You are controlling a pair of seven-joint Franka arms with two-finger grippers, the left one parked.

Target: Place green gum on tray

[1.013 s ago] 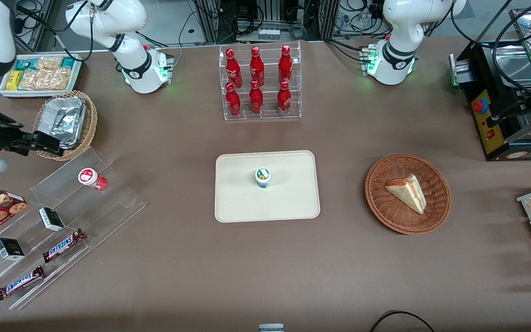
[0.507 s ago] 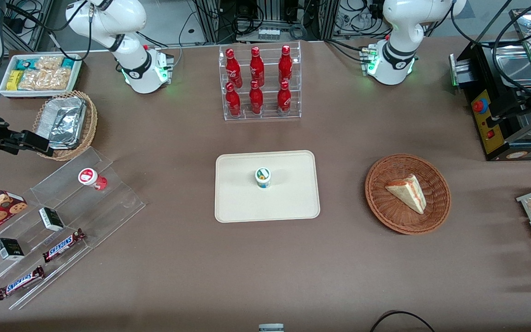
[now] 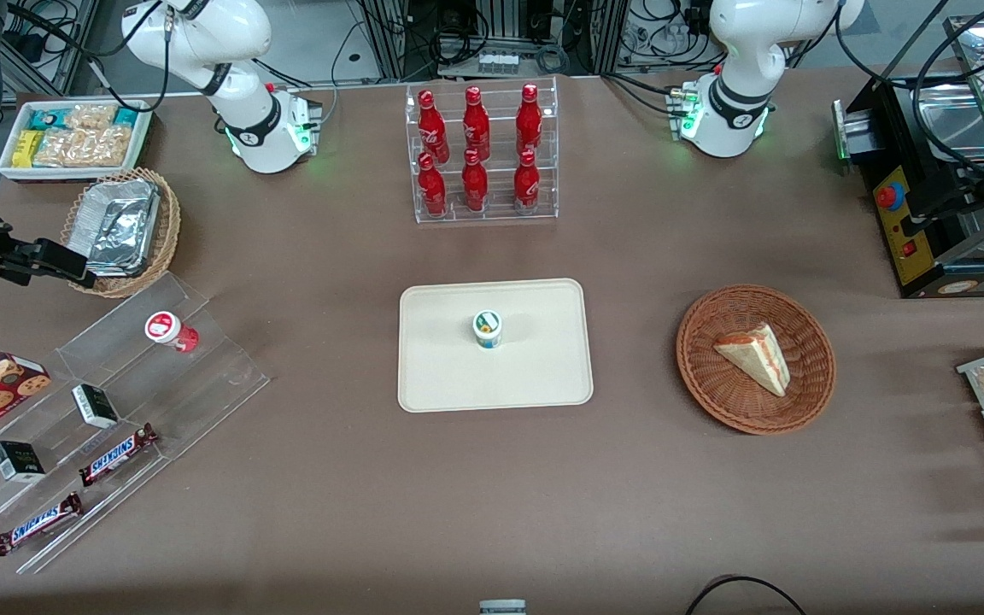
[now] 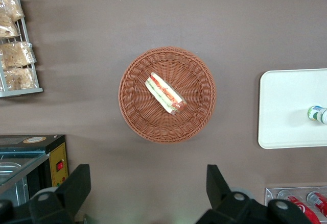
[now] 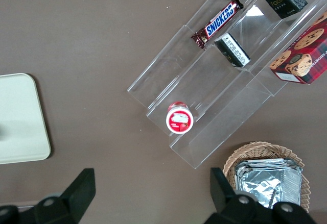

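Observation:
The green gum [image 3: 487,328] stands upright on the cream tray [image 3: 458,376] at the middle of the table, with its white lid and green-and-yellow label facing up. It also shows in the left wrist view [image 4: 317,114] on the tray [image 4: 286,106]. My gripper [image 3: 72,265] is open and empty. It hangs above the table toward the working arm's end, beside the foil-lined wicker basket [image 3: 120,231], well away from the tray. In the right wrist view the gripper [image 5: 152,181] is spread over bare table, and a corner of the tray [image 5: 20,117] shows.
A red gum bottle [image 3: 169,330] stands on the clear acrylic stand [image 3: 202,376] with chocolate bars and small boxes. A rack of red bottles [image 3: 482,154] stands farther from the camera than the tray. A wicker basket with a sandwich [image 3: 755,359] lies toward the parked arm's end.
My gripper has drawn back a little from the foil basket toward the working arm's end of the table. The green gum has stayed on the tray.

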